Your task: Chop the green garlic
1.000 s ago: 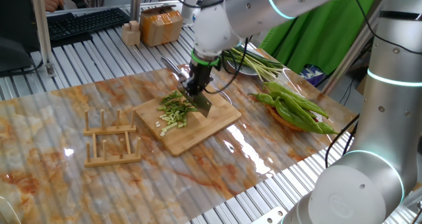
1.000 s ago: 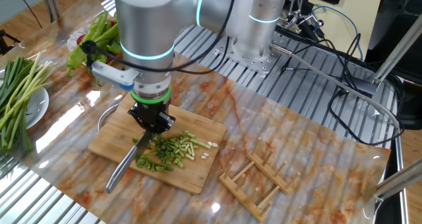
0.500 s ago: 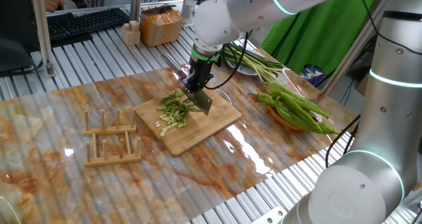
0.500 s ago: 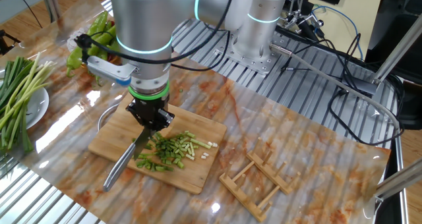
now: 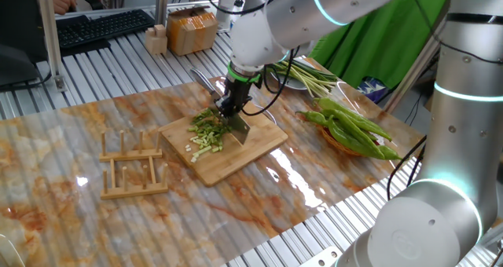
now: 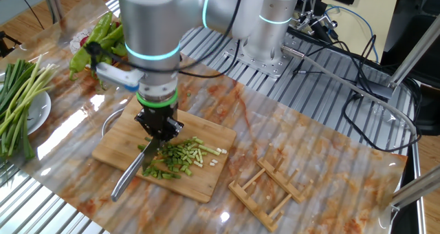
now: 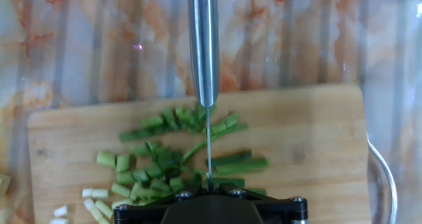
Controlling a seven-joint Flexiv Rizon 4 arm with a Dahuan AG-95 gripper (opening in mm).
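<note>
The green garlic [image 5: 206, 133] lies on the wooden cutting board [image 5: 263, 144] as a heap of short green bits, with a few longer pieces beside the blade. My gripper [image 5: 233, 110] is shut on a knife [image 5: 240, 129], blade down among the pieces. From the other side, the gripper [image 6: 158, 129] stands over the green garlic [image 6: 177, 158] and the knife's metal handle [image 6: 126, 179] sticks out past the board [image 6: 214, 135]. In the hand view the knife [image 7: 204, 46] runs straight ahead, its edge across the green garlic [image 7: 153, 169] on the board [image 7: 310, 145].
Glossy green peppers [image 5: 355, 130] [image 6: 96, 43] lie beyond the board. A plate holds long uncut stalks [image 5: 308, 77] [image 6: 20, 103]. A wooden rack [image 5: 132, 170] [image 6: 265, 186] stands on the marble top. A keyboard [image 5: 102, 25] and a box [image 5: 191, 30] are at the back.
The gripper lifted the knife a little, then brought the blade back down onto the garlic pieces. The grip on the knife is unchanged.
</note>
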